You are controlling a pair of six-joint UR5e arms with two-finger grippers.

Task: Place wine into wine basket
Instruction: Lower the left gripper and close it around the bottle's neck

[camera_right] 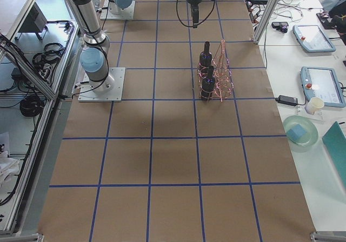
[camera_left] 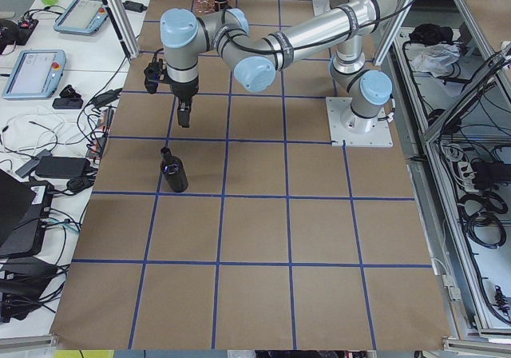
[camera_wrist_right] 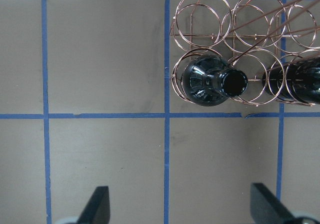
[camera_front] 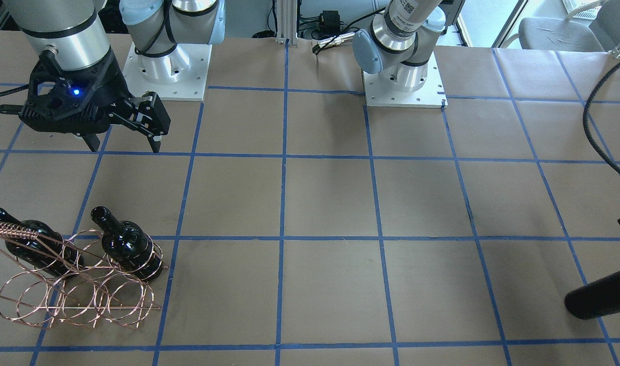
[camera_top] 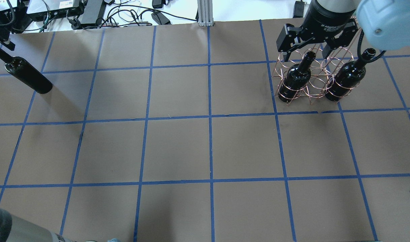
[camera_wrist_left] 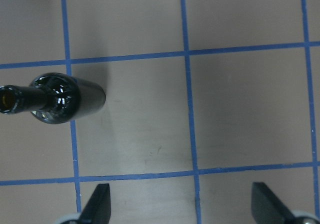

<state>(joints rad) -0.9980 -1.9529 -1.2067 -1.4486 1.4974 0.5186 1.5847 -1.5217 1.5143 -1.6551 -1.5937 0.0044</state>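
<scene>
A loose black wine bottle (camera_top: pixel 26 72) stands on the table at the far left; it also shows in the left wrist view (camera_wrist_left: pixel 55 99). My left gripper (camera_wrist_left: pixel 182 206) is open and empty, above and beside this bottle, not touching it. The copper wire wine basket (camera_top: pixel 314 84) stands at the far right with two black bottles in its outer rings, one (camera_top: pixel 297 75) on the left and one (camera_top: pixel 346 79) on the right; the middle rings hold nothing. My right gripper (camera_top: pixel 305 47) is open and empty, high above the basket's far side.
Brown paper with a blue tape grid covers the table (camera_top: pixel 208 148). The arm bases (camera_front: pixel 167 66) are bolted at the robot's edge. Cables and power supplies (camera_top: pixel 90 11) lie beyond the far edge.
</scene>
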